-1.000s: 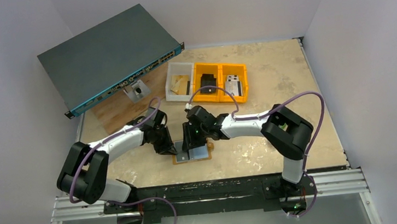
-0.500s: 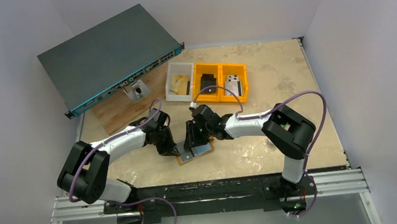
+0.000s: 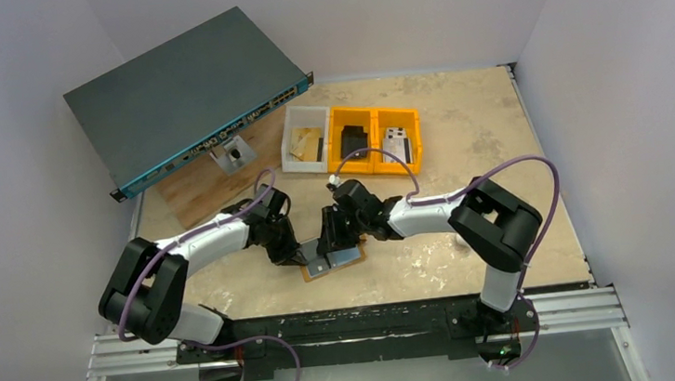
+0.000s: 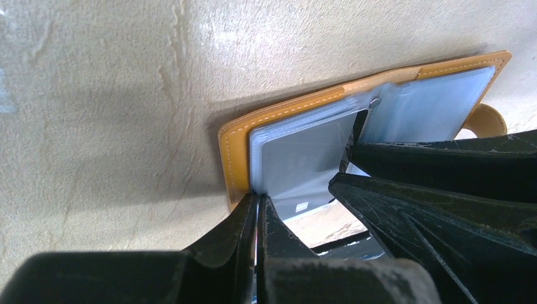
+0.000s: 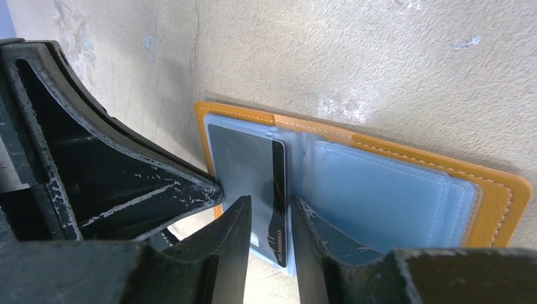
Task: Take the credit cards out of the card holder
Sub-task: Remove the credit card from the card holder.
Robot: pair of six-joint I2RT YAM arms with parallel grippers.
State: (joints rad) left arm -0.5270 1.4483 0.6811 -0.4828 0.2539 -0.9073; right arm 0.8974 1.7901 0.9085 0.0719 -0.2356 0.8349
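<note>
A: Where's the tan-orange leather card holder?

B: Open flat on the table, beneath the left gripper, which is pinched together at the clear plastic sleeve's edge. The right gripper stands apart, astride the dark card.

A: Advice?

B: Pin the sleeve and draw the card straight out.

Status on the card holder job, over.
Left gripper shut on card holder edge. Right gripper open over dark card, not yet out. Nothing blocking.
</note>
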